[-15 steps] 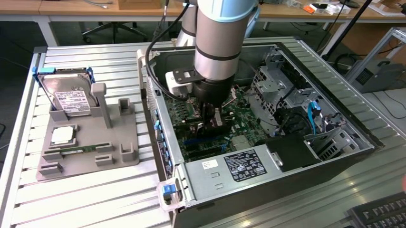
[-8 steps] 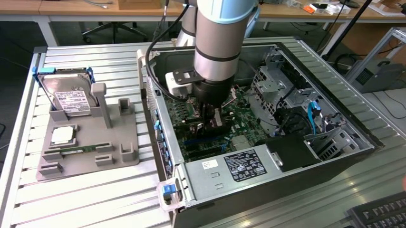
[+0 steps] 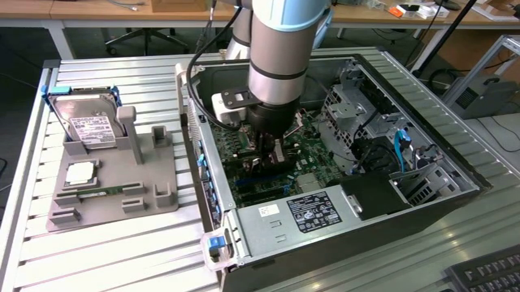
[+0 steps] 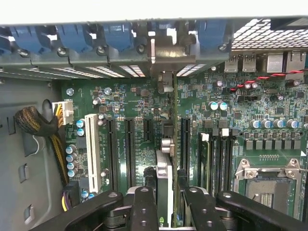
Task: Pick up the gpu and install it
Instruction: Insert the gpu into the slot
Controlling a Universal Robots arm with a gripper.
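Observation:
My gripper (image 3: 272,151) is down inside the open computer case (image 3: 455,182), just above the green motherboard (image 3: 305,149). In the wrist view the gpu (image 4: 166,163) appears edge-on as a thin upright card between my black fingers (image 4: 144,207). My gripper (image 4: 167,204) is shut on it. The card runs along a black expansion slot (image 4: 184,139). Its silver end bracket (image 4: 155,52) reaches the slotted rear wall of the case. Whether its edge sits in the slot is hidden by the card itself.
A grey holder (image 3: 122,182) on the slatted table holds a silver hard drive (image 3: 91,128), a chip (image 3: 80,173) and a memory stick (image 3: 94,193). In the case are a power supply (image 3: 313,213), drive cages (image 3: 354,109), a white slot (image 4: 92,149), a processor socket (image 4: 269,180) and a cable bundle (image 4: 38,125).

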